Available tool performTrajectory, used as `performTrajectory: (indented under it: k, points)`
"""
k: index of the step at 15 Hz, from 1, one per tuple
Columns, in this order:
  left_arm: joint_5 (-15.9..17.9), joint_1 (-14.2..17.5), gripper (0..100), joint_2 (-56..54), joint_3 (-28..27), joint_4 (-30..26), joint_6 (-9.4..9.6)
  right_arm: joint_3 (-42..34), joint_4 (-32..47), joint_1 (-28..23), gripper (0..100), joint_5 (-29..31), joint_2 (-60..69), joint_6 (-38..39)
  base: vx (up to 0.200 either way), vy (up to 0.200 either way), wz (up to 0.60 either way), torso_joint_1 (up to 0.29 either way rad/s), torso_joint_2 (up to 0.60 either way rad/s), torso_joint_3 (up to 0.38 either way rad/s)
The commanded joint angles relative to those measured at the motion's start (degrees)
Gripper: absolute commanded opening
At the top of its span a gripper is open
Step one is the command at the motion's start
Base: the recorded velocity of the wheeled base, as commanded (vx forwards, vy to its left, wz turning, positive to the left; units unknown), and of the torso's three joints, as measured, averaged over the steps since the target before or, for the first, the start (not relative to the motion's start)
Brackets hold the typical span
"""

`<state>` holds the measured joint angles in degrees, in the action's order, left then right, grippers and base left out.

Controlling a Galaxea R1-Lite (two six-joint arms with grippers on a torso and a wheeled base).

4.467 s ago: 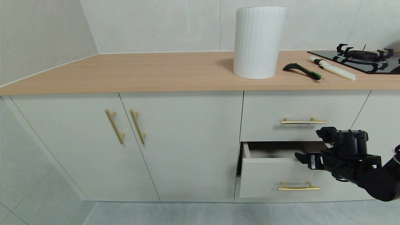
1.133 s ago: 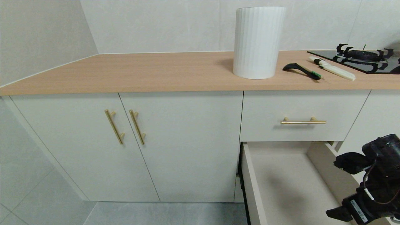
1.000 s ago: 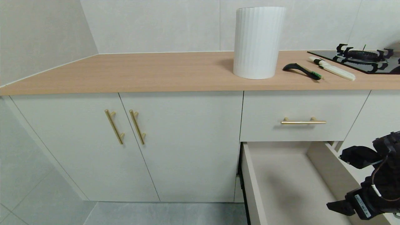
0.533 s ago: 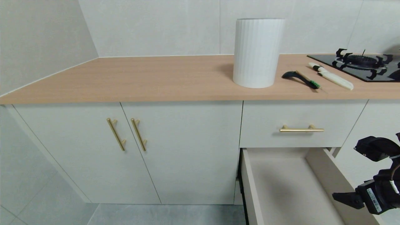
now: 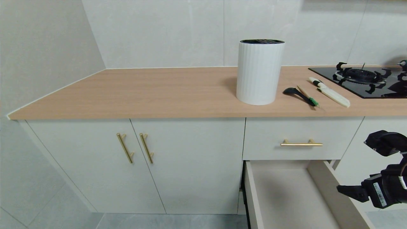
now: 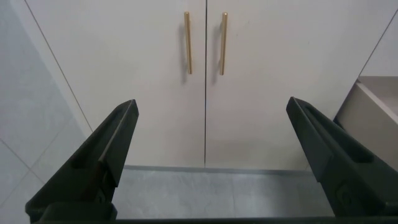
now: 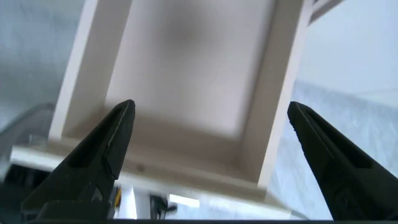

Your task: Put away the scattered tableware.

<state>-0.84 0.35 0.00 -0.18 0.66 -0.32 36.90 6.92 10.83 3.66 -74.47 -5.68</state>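
On the wooden countertop (image 5: 159, 92) lie a black spoon with a green-tipped handle (image 5: 298, 95) and a white knife (image 5: 330, 93), just right of a tall white ribbed holder (image 5: 260, 72). Below them the lower drawer (image 5: 251, 197) stands pulled out, with nothing inside. My right gripper (image 5: 356, 165) hangs open beside the drawer's right wall, holding nothing; the right wrist view looks down between the open gripper (image 7: 211, 111) into the drawer (image 7: 277, 99). My left gripper (image 6: 211, 109) is open in front of the cabinet doors (image 6: 205, 74).
A black gas stove (image 5: 365, 79) sits at the counter's right end. The upper drawer (image 5: 301, 144) is closed. Two cabinet doors with gold handles (image 5: 135, 152) are closed on the left. The drawer's side (image 6: 373, 118) juts out beside the left gripper.
The lower drawer went from slightly open to fully pulled out. My right gripper let go of its front and moved right. The head camera has risen, shifting the whole picture downward.
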Motion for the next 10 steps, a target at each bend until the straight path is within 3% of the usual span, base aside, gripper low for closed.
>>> performTrajectory:
  k: [1,5,6,10]
  points:
    - [0.0,0.0,100,0.0,0.0,0.0,-0.03,0.0,-0.9,-0.6,100,-0.7,-0.1,0.0,0.000,0.000,0.00,0.000,0.00,0.000]
    - [0.0,0.0,100,0.0,0.0,0.0,-0.03,4.6,-3.7,-0.5,100,-1.0,-0.1,0.8,0.000,0.000,0.00,0.000,0.00,0.000]
    - [0.0,0.0,100,0.0,0.0,0.0,-0.03,9.7,-3.4,-0.5,100,-0.8,-1.0,3.0,0.000,0.000,0.00,0.000,0.00,0.000]
    - [0.0,0.0,100,0.0,0.0,0.0,-0.03,16.0,-3.4,-0.6,100,-0.5,-4.3,11.1,0.000,0.000,0.00,0.000,0.00,0.000]
